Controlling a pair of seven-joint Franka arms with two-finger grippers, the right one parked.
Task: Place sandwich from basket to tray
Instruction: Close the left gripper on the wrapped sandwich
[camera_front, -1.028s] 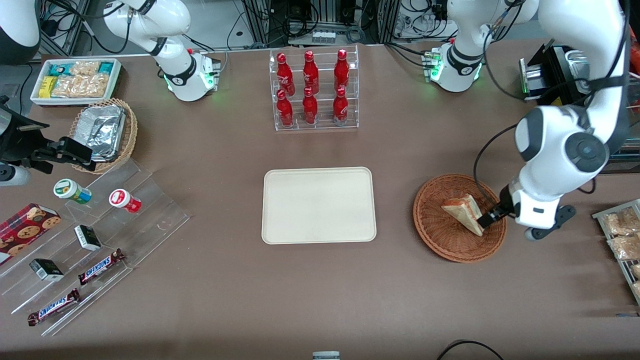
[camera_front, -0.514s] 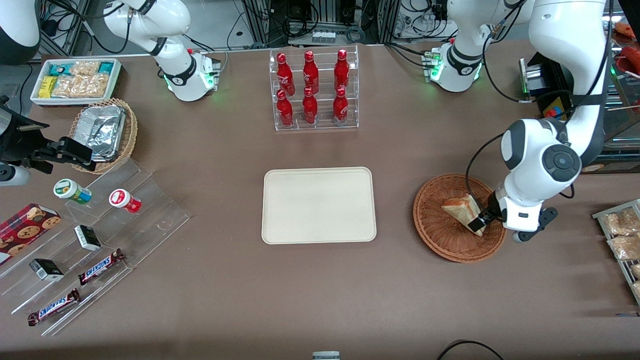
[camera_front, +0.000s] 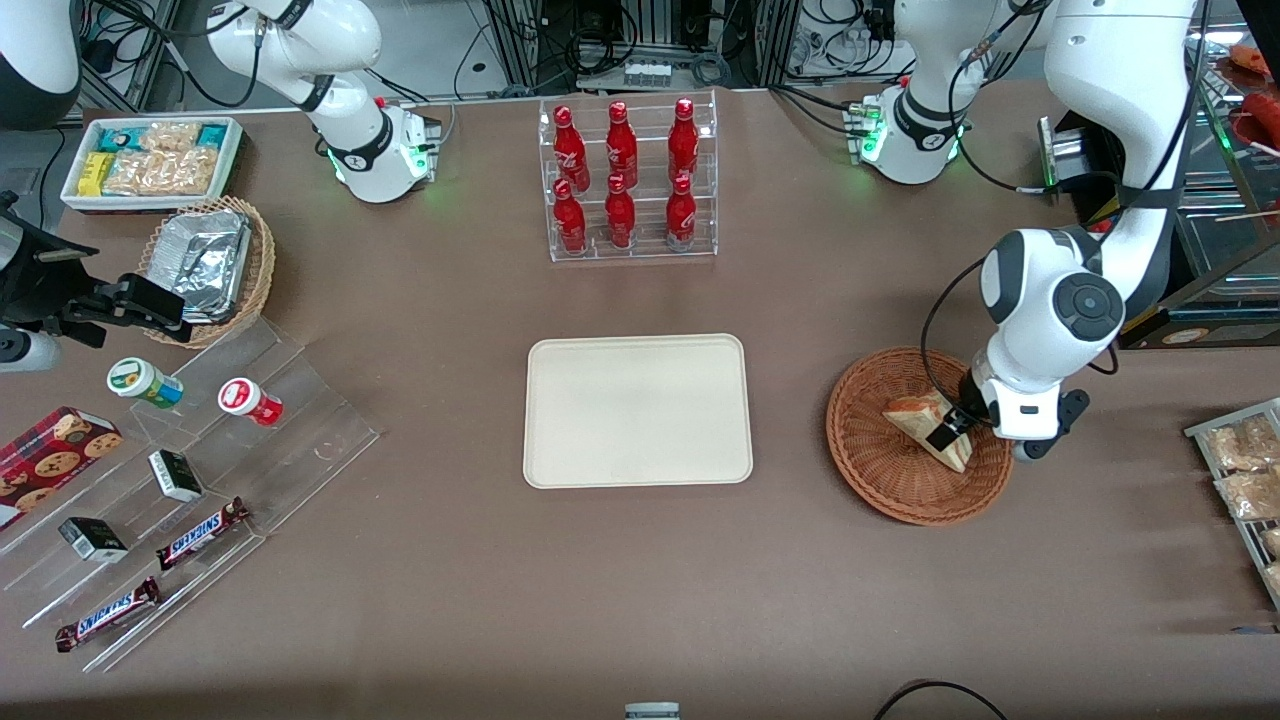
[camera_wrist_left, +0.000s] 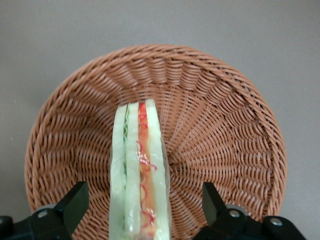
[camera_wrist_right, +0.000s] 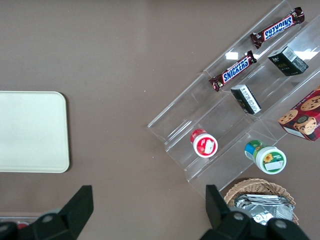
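Sandwich (camera_wrist_left: 138, 170) below the gripper (camera_wrist_left: 142, 210)
Jaws are spread above it; the wedge's long edge is aligned with the gap, inside the basket (camera_wrist_left: 225, 135).

The hand (camera_front: 944, 437) has come down over the basket (camera_front: 880, 470), its open fingers now above the sandwich (camera_front: 915, 418).

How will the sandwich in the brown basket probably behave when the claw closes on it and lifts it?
The sandwich looks like soft white bread in layers, so it will probably squash under a hard squeeze. It stands on edge in the basket, so it may tip. The open claw is still above it; the filling could slip out.
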